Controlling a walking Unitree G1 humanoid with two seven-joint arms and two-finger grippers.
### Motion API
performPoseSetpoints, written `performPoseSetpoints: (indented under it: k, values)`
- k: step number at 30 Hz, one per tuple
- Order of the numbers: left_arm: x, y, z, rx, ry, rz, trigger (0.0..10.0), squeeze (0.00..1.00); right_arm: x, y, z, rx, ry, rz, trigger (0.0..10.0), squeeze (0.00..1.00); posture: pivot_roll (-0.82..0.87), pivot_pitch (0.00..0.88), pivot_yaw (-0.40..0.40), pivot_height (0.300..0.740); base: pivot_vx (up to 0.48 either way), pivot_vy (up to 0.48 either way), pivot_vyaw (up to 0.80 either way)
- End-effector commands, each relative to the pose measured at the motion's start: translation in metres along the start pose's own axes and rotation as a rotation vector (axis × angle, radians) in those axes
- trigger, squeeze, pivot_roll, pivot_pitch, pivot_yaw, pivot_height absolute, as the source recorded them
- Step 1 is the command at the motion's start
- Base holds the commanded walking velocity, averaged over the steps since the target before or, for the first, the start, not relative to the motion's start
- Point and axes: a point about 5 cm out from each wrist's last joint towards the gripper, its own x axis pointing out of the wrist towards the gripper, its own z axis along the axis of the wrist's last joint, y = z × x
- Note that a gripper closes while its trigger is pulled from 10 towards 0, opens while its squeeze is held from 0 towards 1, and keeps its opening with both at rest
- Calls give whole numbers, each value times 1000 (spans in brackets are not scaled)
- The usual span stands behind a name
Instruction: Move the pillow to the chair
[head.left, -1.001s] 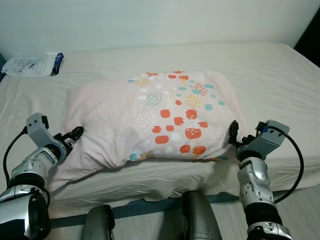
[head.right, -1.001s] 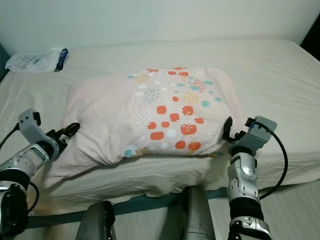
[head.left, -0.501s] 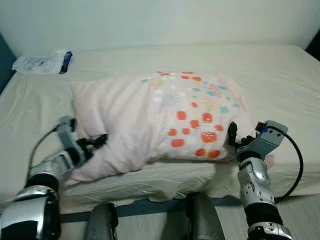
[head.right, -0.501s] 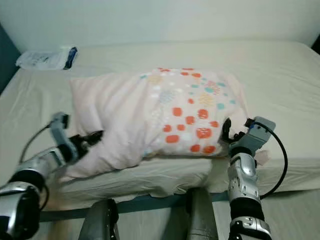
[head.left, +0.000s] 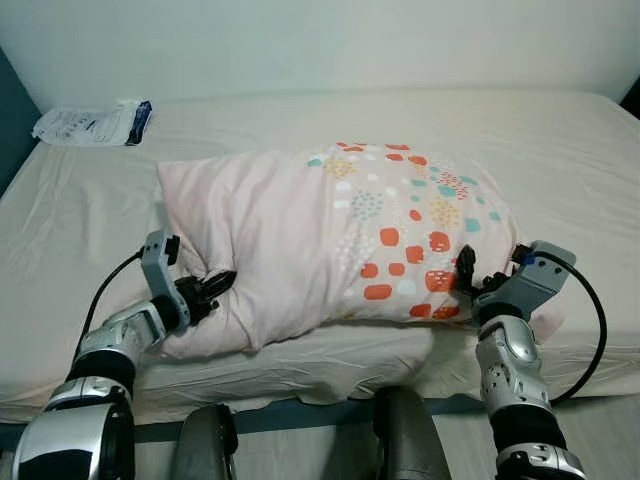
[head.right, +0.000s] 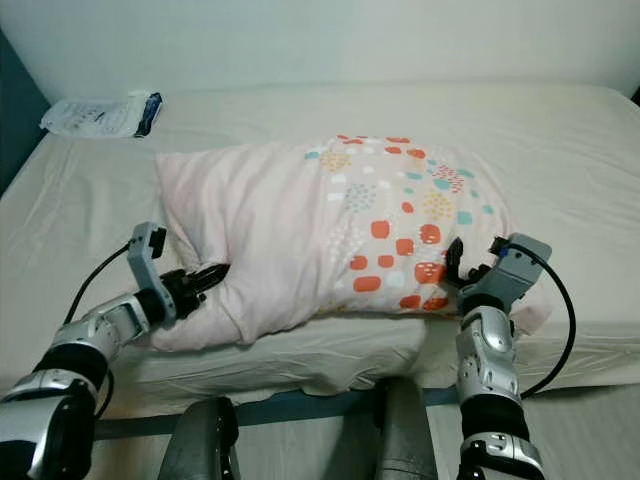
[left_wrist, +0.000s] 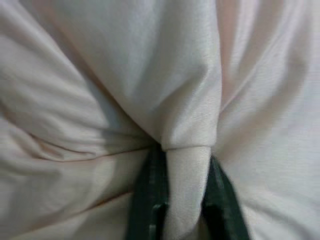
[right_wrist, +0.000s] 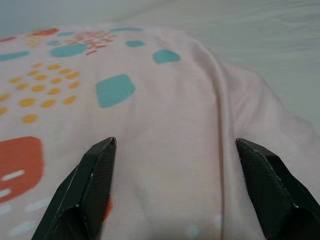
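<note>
Left eye view showed the left gripper (head.left: 212, 290) pinching a fold at the pillow's (head.left: 340, 240) left end; the pillow lay lengthwise across the bed (head.left: 560, 150), its right end between the spread fingers of the right gripper (head.left: 468, 272).

Head pair looks forward and down across the bed (head.left: 560, 140); both eyes share the pillow (head.left: 330, 230) and both arms. Left wrist camera sits pressed against pinched pillow cloth. Right wrist camera looks closely along the pillow's patterned end
</note>
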Motion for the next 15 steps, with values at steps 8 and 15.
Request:
performPoseSetpoints:
  k: [8, 15]
  values:
    - [-52, 36, 16, 52, 76, 104, 0, 0, -25, -37, -10, -144, -19, -235, 10000, 0, -15, 145, -45, 557, 0, 0, 0]
    - [-78, 49, 34, 81, 57, 166, 0, 0, -36, -39, -14, -179, -33, -274, 10000, 0, -5, 133, -43, 557, 0, 0, 0]
